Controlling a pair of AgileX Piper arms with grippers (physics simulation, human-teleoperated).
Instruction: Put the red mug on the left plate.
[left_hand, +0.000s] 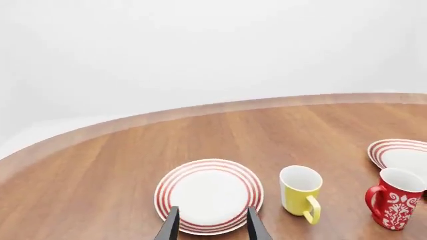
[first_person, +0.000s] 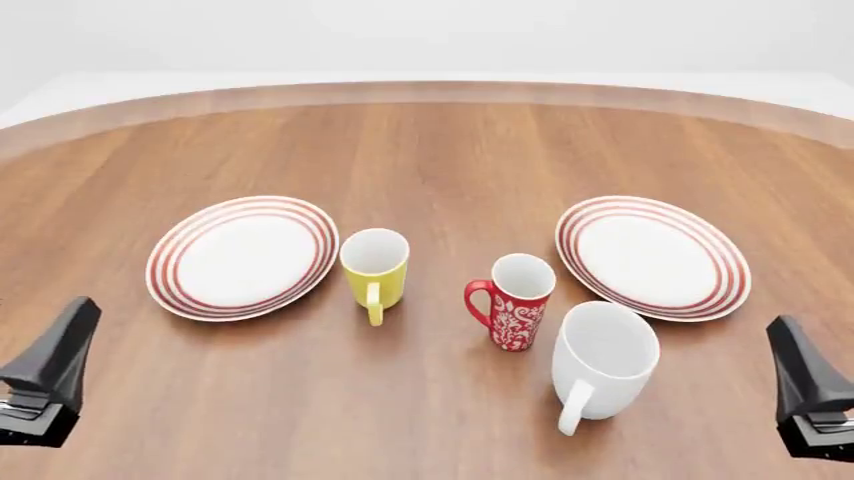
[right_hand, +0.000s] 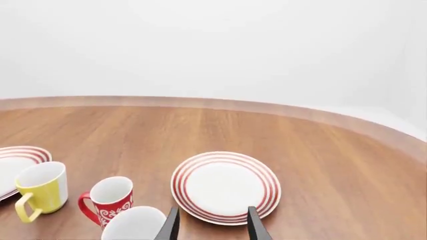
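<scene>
From the left wrist we see our left hand (left_hand: 211, 225) spread and holding nothing, short of the left plate (left_hand: 209, 195).

In front, the red mug (first_person: 513, 301), white-flowered with its handle leftward, stands upright on the surface (first_person: 441, 150) between the yellow mug (first_person: 374, 270) and white mug (first_person: 601, 362).

From the right wrist, our right hand (right_hand: 210, 225) is spread too.

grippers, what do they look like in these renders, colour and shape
Both the left gripper and the right gripper are dark, near-black angular blocks in the front view, each with a paler grey base part. In the wrist views each shows two slim dark tapered jaws. No cables or markings are visible.
</scene>
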